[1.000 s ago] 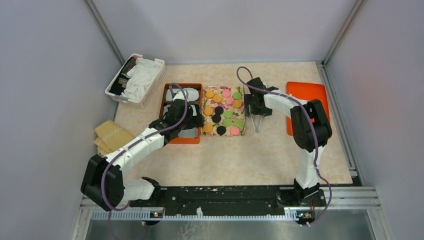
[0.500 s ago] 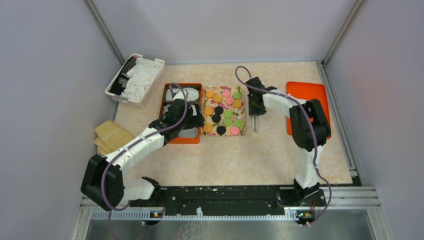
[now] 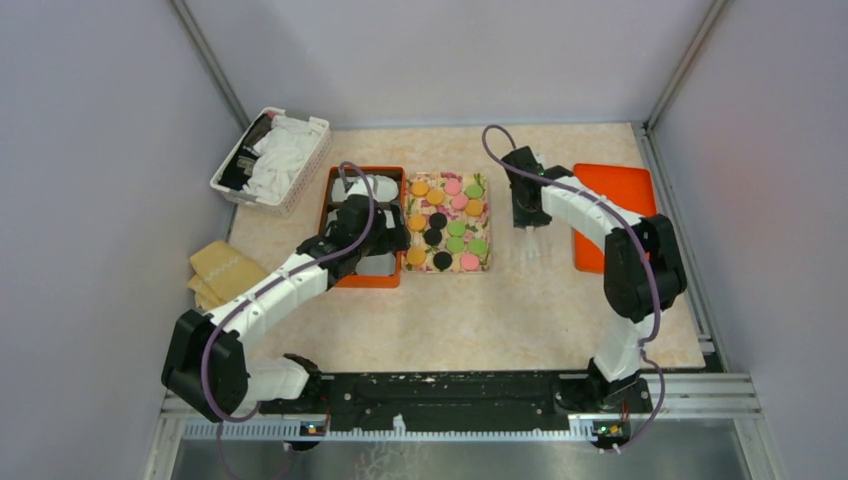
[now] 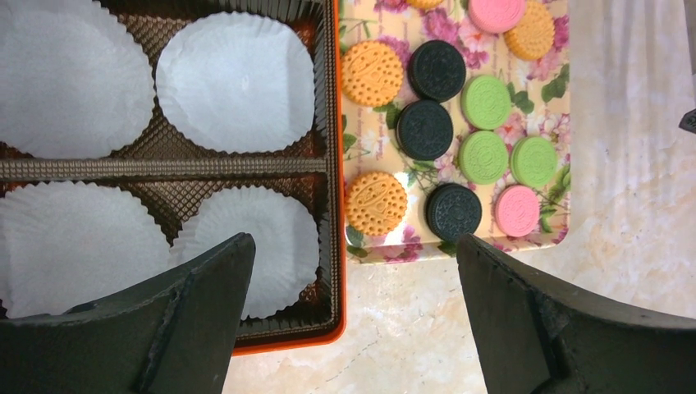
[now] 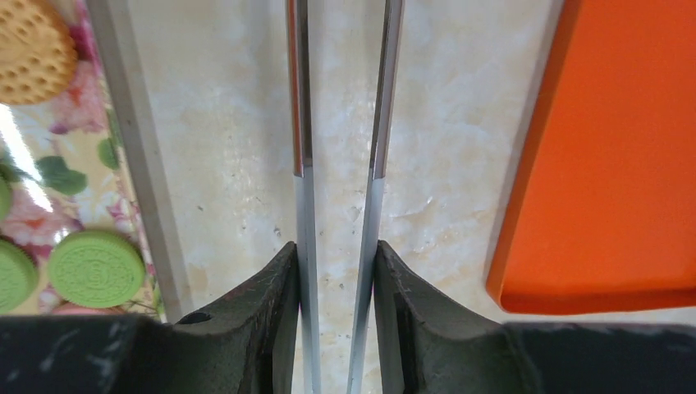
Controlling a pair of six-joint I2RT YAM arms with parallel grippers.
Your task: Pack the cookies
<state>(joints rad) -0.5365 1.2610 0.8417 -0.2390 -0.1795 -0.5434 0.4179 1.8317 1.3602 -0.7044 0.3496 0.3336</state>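
**Cookies on the tray, tongs gripped to its right**

Cookies (image 3: 447,222) in orange, pink, green and black lie flat in rows on the floral tray (image 4: 561,84) at the middle of the table (image 3: 480,320). Every one I can see is on that tray. Some sit edge to edge and others have the flower print showing between them.

Touching the tray's left side is the orange box (image 3: 326,205). It has a brown grid liner and a divider, and white paper cups (image 4: 235,82) sit in its compartments. My left tool (image 4: 353,246) hangs above the near end of the seam where the box meets the tray. Its jaws are spread as wide as they go and it grips nothing. From its wrist camera, one finger sits over the box's nearest cup and the other over bare table just past the tray's near corner.

My right tool (image 5: 335,250) is to the right of the tray, over the bare strip between the tray and the orange lid (image 3: 620,190). It is pinched partway in on a pair of metal tongs (image 5: 300,123). The two blades run out side by side with a narrow gap between them and nothing caught there. I cannot tell whether the tips touch the table.

Well to the left of the tray, beyond the box, a white basket (image 3: 312,165) holds white cloths (image 3: 275,160). Tan pads (image 3: 222,270) lie nearer to me on that same side.
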